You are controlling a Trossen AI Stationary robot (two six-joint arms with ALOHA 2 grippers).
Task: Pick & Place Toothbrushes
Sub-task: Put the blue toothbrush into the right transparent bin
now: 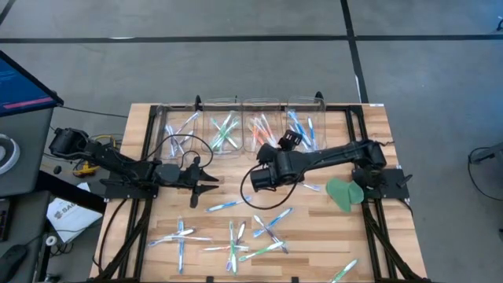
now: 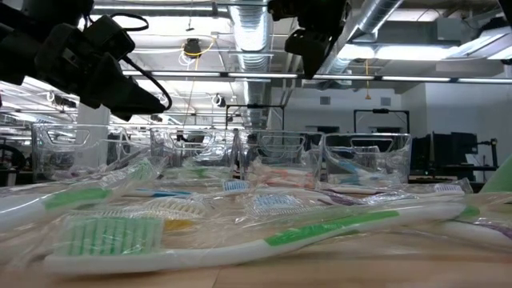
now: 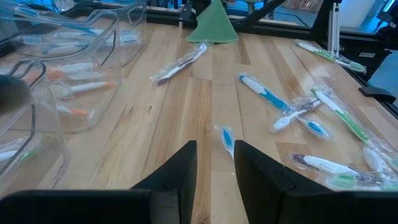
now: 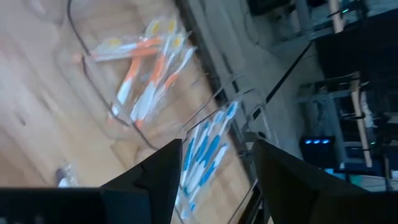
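Observation:
Several toothbrushes in clear wrappers lie flat on the wooden table [image 1: 314, 236]: a blue one [image 1: 224, 206], a crossed pair [image 1: 271, 222], and more near the front edge [image 1: 236, 245]. My left gripper [image 1: 208, 179] is open and empty above the table, pointing toward the right edge. In its wrist view [image 3: 214, 163], the blue toothbrush [image 3: 227, 140] lies on the table just ahead of its fingertips. My right gripper [image 1: 287, 141] is open and empty, high over the far bins. Its wrist view [image 4: 217, 180] looks down on the blue toothbrushes [image 4: 205, 149] and orange ones [image 4: 143, 74] in their bins.
Several clear bins stand in a row at the far edge, holding sorted toothbrushes: pale blue [image 1: 179, 126], green [image 1: 224, 127], orange [image 1: 263, 127], blue [image 1: 305, 126]. A green cone-shaped piece [image 1: 343, 192] stands at the right. Black frame rails [image 1: 145, 157] run along both table sides.

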